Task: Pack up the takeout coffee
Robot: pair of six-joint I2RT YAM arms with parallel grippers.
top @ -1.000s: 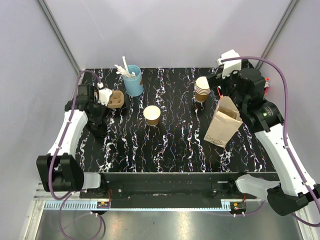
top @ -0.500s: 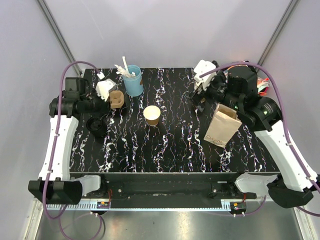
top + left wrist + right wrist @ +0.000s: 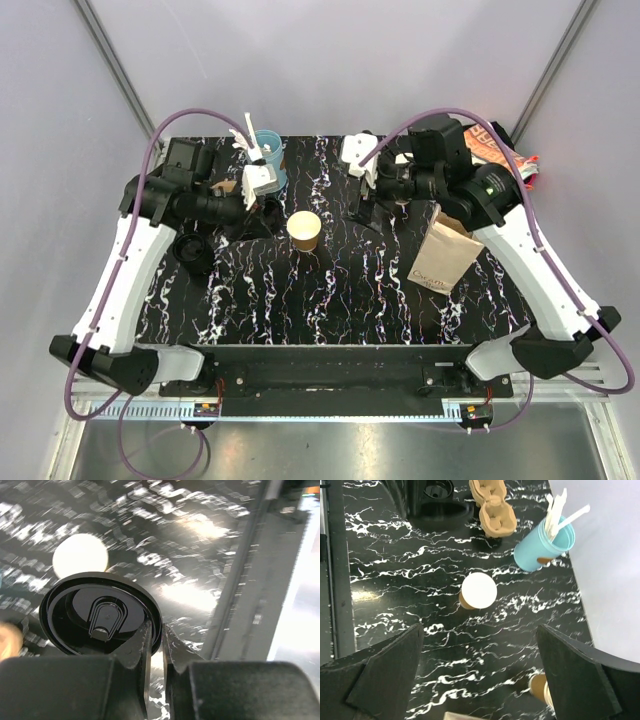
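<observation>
From where I stand, the packing has barely got going. The coffee cup (image 3: pixel 304 230) sits upright in the middle of the counter (image 3: pixel 330 290), its whitish mouth uncovered and nothing touching it. The left end effector (image 3: pixel 157 650) is closed on the rim of a black lid (image 3: pixel 100 615), pinching it edge-on. In the wrist view the lid hangs above the counter with the cup's pale mouth showing just past its far edge, so it is near the cup but not over it.

The right end effector (image 3: pixel 480 632) is spread wide and holds nothing. It hovers above the counter on the cup's other side, looking down at it. The paper bag (image 3: pixel 445 255) stands on the right side of the counter, well apart from the cup, and I cannot tell whether its top is open.

So I'd say one thing is done: a lid has been picked up. The lid has not yet been set on the cup, and the cup has not yet gone into the bag.
</observation>
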